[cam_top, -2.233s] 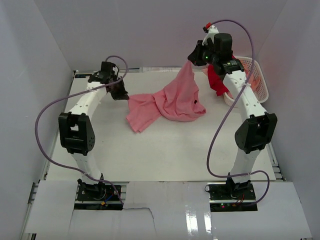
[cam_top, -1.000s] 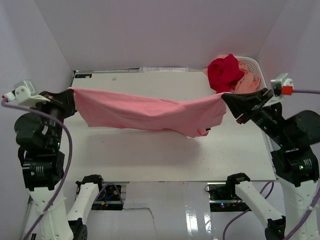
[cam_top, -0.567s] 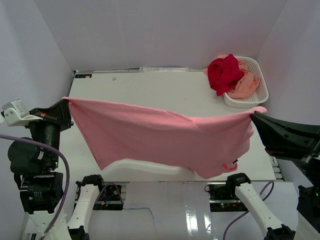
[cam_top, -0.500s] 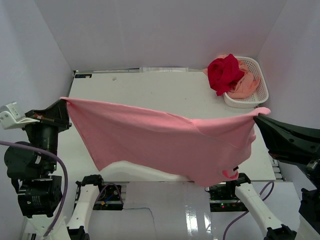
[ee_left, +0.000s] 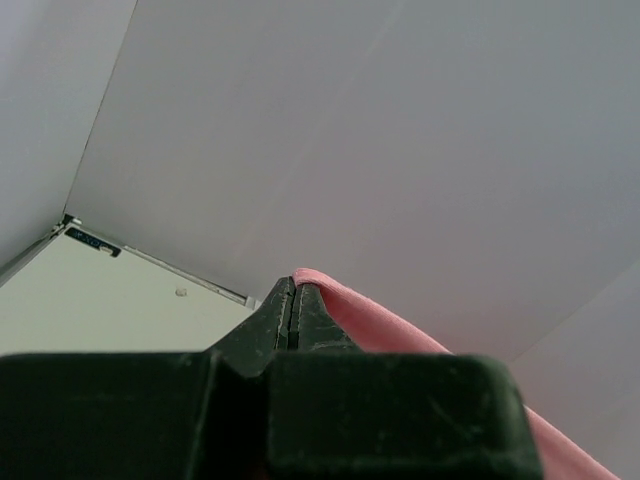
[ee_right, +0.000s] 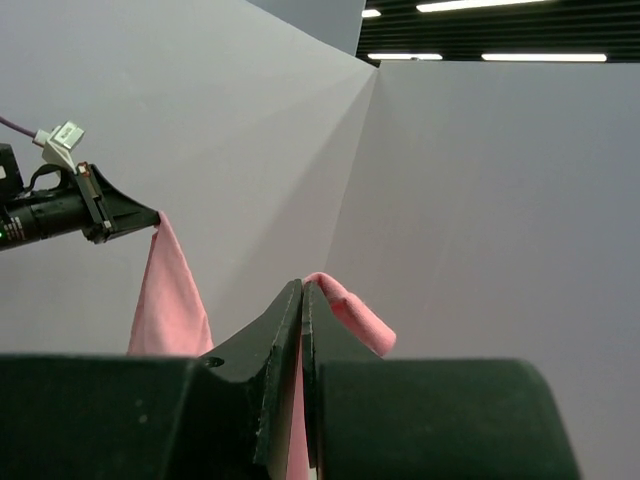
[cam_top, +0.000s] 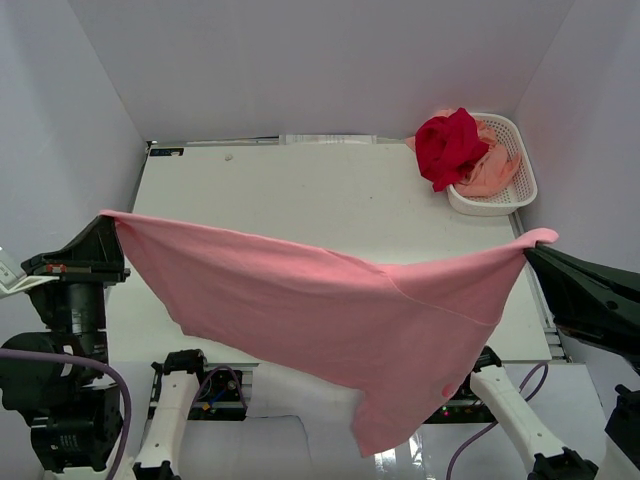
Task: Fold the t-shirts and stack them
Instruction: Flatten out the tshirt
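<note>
Since half a second ago, pink t-shirt (cam_top: 320,320) sits closer to the top camera and is spread wider; both held corners have moved outward and the hanging edge drops further down the view. It is now in the air, stretched between the two arms above the near half of the table (cam_top: 300,190), not touching it. The top edge runs taut, sagging a little in the middle. The lowest flap hangs past the near table edge, in front of the arm bases.

Left gripper (cam_top: 106,219) is clamped on the shirt's left corner. In the left wrist view its jaws are pressed together with pink cloth coming out at the tip. Right gripper (cam_top: 530,250) is clamped on the right corner. In the right wrist view its jaws are pressed together too, with a pink fold bunched over the tip.

Deep red t-shirt (cam_top: 448,145) is crumpled on the left rim of the white lattice basket (cam_top: 520,195), partly draping out. Peach t-shirt (cam_top: 490,172) lies bunched inside the basket, touching the red one. Basket stands at the far right corner of the table, well apart from the pink shirt.

Table top is matte white, with a small dark label (cam_top: 166,152) at the far left corner. Plain pale grey-lilac walls (cam_top: 320,60) close the back and both sides. Right wrist view shows a dark ceiling with strip lights (ee_right: 500,30) above the wall tops.
</note>
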You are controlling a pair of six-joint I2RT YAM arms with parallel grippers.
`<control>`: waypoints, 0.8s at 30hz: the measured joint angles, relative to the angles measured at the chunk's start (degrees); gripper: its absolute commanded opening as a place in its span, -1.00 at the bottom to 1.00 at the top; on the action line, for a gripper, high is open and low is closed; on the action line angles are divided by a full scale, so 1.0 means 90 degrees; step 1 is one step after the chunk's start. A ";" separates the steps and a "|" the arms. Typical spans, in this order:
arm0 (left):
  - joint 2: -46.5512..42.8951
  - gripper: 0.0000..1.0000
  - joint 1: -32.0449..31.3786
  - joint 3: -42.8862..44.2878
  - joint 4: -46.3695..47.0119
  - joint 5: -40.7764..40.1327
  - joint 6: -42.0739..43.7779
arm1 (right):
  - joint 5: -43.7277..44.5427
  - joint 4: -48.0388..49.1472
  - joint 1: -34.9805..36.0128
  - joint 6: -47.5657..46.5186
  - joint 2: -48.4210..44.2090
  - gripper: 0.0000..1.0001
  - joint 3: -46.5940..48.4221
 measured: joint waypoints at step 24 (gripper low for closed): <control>0.2790 -1.00 0.0000 -0.4571 0.2657 -0.0636 -0.0503 | -0.0236 0.1630 -0.0024 0.1103 0.5153 -0.85 -0.3857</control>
